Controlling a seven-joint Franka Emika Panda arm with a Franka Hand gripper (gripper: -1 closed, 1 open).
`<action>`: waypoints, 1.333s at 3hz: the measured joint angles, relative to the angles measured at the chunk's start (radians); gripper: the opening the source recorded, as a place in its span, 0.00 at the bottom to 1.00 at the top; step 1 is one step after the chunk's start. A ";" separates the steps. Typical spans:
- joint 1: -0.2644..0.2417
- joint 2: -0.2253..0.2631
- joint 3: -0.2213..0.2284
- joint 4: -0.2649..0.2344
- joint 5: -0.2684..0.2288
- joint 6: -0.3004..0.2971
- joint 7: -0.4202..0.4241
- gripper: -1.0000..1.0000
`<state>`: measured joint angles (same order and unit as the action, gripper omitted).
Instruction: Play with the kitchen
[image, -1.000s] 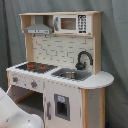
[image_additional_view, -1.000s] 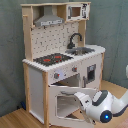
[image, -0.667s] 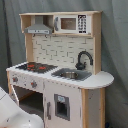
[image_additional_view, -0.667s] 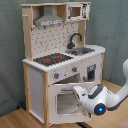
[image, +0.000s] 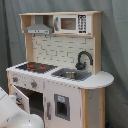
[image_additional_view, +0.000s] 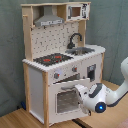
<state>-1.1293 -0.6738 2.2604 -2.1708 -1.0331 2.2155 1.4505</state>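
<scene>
**A:** Any brand or writing on it? I can't read a thing. There's a little keypad panel on the microwave (image: 70, 23) at the top of the first exterior view, but the marks are just dark dots to me.

**B:** Same, nothing legible. The kitchen (image: 60, 70) fills the middle of both exterior views, pale wood frame with white panels, standing on a wooden floor (image_additional_view: 12, 119) in front of a grey curtain (image: 115, 45). The backsplash (image: 57, 50) is printed like white brick tile.

**A:** The stovetop (image_additional_view: 52, 59) is flat black with red burner rings, and the sink (image: 70, 75) next to it looks like a shiny steel basin. Can't tell if anything's in it. The curved black faucet (image: 83, 59) arches over it.

**B:** Grey hood (image_additional_view: 49, 21) is a wedge shape at the upper left of the second exterior view. The oven door (image_additional_view: 67, 97) with its clear window is nearly shut at lower centre there.

**A:** And the arm?

**B:** White and rounded, coming in from the right of the second exterior view. The gripper (image_additional_view: 80, 89) is right at the door's top edge, touching it I think, but I cannot tell whether the fingers are apart or pinched together.
</scene>
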 joint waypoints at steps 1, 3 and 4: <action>-0.006 0.000 -0.035 -0.032 -0.064 0.024 0.062 1.00; -0.064 -0.001 -0.139 -0.049 -0.160 0.026 0.175 1.00; 0.032 0.003 -0.142 -0.038 -0.162 -0.002 0.189 1.00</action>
<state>-1.0970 -0.6707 2.1183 -2.2092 -1.1953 2.2135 1.6395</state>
